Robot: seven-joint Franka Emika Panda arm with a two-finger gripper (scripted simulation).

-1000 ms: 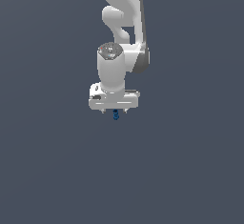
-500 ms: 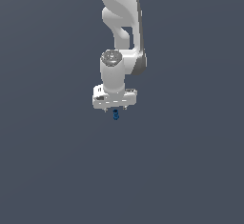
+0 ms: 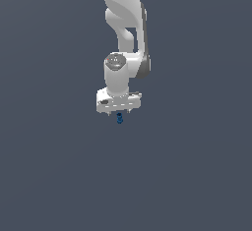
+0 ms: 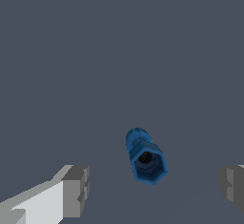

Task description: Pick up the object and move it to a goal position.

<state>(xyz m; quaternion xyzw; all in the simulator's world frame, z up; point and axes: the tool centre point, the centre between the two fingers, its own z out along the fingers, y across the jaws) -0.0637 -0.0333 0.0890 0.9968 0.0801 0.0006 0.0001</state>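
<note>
The object (image 3: 119, 119) is a tiny bright-blue knobbly piece lying on the dark grey floor, directly under the white gripper (image 3: 119, 113). In the wrist view the object (image 4: 145, 157) lies between the two grey fingertips (image 4: 76, 189), clear of both and nearer the one that shows in full. The gripper (image 4: 153, 186) is open with its jaws wide apart and holds nothing. The second fingertip is cut off by the picture's edge.
The white robot arm (image 3: 123, 18) rises straight up above the gripper. A plain dark grey surface (image 3: 197, 176) lies all around.
The arm's upper links have barely moved and the wrist sits a little lower. The gripper stays over the object, which has not moved.
</note>
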